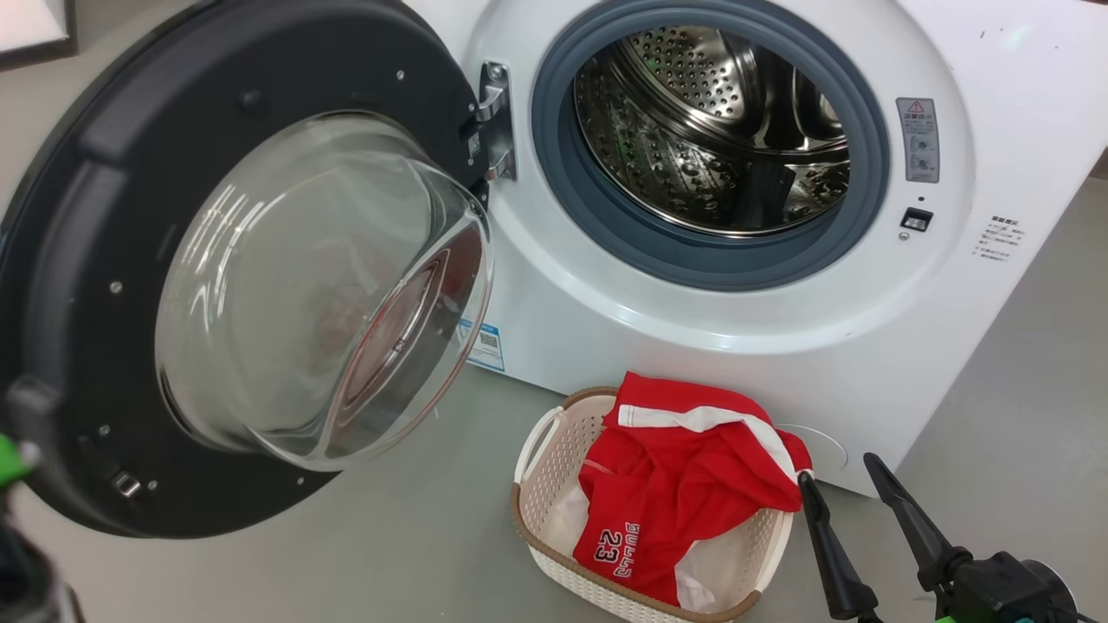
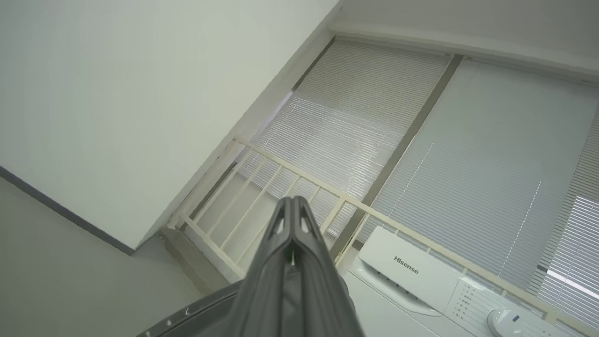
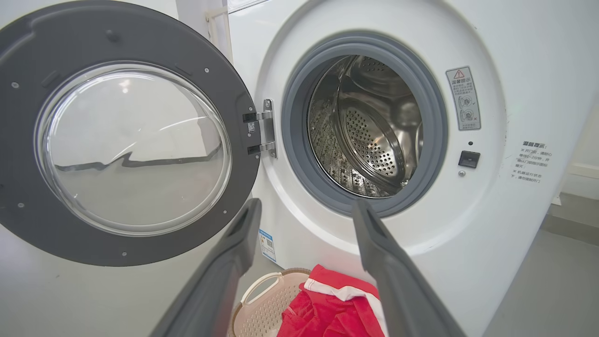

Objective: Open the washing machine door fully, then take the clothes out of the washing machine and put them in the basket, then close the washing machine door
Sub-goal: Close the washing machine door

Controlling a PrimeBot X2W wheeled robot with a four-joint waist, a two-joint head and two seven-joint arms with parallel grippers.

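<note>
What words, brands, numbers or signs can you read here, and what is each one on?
"Hisense": control panel of the washing machine.
"BULLS 23": white print on the red clothes in the basket.
Red warning triangle: grey sticker beside the drum opening; its small print is unreadable.
Chinese notice, blue label, program list by the dial: too small to read.

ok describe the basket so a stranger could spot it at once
Find the white washing machine with its round door swung open. On the grey floor just before it sits the basket: small, cream, perforated plastic with a brown rim, red clothes piled inside.
</note>
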